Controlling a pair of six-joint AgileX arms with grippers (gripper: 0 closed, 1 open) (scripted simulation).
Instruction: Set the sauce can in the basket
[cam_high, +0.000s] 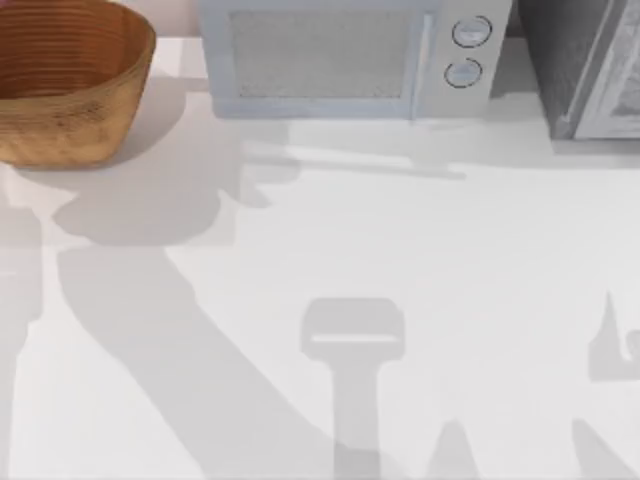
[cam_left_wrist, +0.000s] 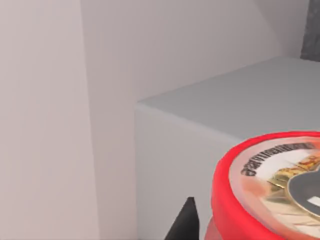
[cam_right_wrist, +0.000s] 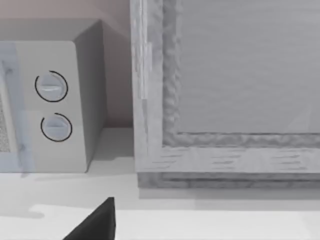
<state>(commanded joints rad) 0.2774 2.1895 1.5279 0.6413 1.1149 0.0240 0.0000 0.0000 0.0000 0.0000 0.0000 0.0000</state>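
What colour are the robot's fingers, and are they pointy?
Little of them can be seen. In the left wrist view, one finger of the left gripper is a black, pointed tip. In the right wrist view, one finger of the right gripper is a black wedge with a straight edge. No cables or markings are visible on either.

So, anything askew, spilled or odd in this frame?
Nothing looks spilled or damaged. The basket sits upright at the table's far left corner beside the microwave. The sauce can shows close to the left wrist camera, tilted, off the table.
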